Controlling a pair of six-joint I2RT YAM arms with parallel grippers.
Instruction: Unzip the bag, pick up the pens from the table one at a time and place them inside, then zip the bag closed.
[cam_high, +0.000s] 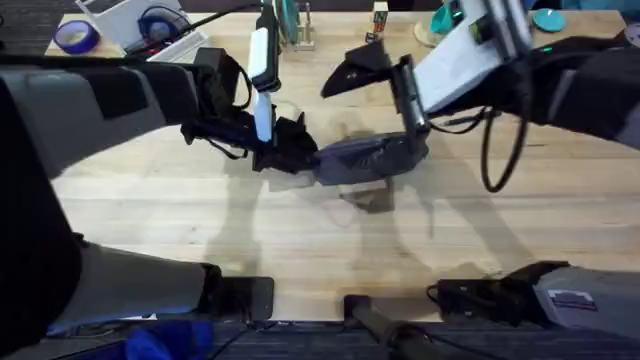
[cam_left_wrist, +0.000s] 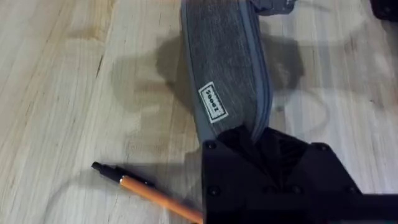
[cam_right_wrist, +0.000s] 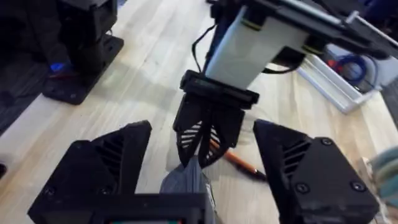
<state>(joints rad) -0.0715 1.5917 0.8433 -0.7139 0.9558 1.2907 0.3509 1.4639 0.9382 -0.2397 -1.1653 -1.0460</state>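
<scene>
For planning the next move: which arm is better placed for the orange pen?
Probably left: the orange pen lies beside the left gripper, which pinches the bag; the right gripper is at the far end.

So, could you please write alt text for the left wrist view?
A grey bag with a small white label is held above the wooden table, one end gripped by the left gripper. An orange pen with a black end lies on the table beside the gripper.

Both arms wear white link housings, black looping cables and black ribbed, screw-studded fingers (cam_right_wrist: 311, 174).
</scene>
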